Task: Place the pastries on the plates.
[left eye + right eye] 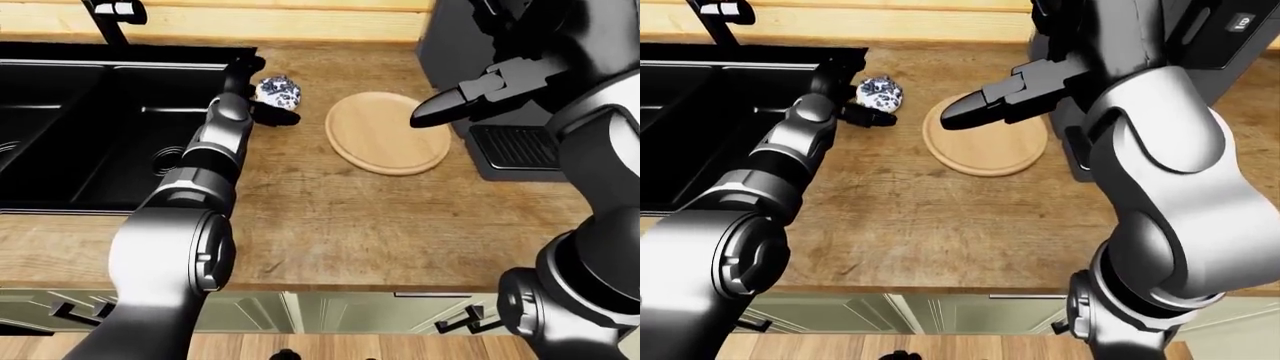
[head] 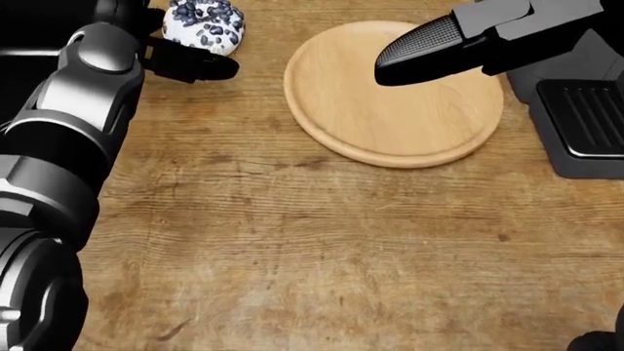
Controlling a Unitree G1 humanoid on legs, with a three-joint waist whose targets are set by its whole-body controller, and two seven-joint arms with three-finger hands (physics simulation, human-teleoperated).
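i see the pastry [image 2: 203,24], a round white one with dark blue spots, lying on the wooden counter [image 2: 292,241] at about 11 o'clock in the head view. the round wooden plate [image 2: 395,95] is at about 1 o'clock, just to the right of the pastry and apart from it, with bare counter between them. nothing lies on the plate.

my left hand [image 1: 262,101] is at the pastry. one dark finger [image 2: 195,67] passes just under the pastry in the head view, at its 6 o'clock side, and the rest of the hand is at its 9 o'clock side. i cannot tell if the fingers really close around it, because the other fingers are mostly hidden.

my right hand [image 2: 444,45] hangs above the plate at its 1 o'clock part. its fingers are together like one dark pointed shape and they hold nothing.

in the left-eye view, the black sink [image 1: 90,127] is at 9 o'clock, beside my left arm, and a dark coffee machine [image 1: 480,90] with a ribbed drip tray stands at 3 o'clock, just beside the plate.
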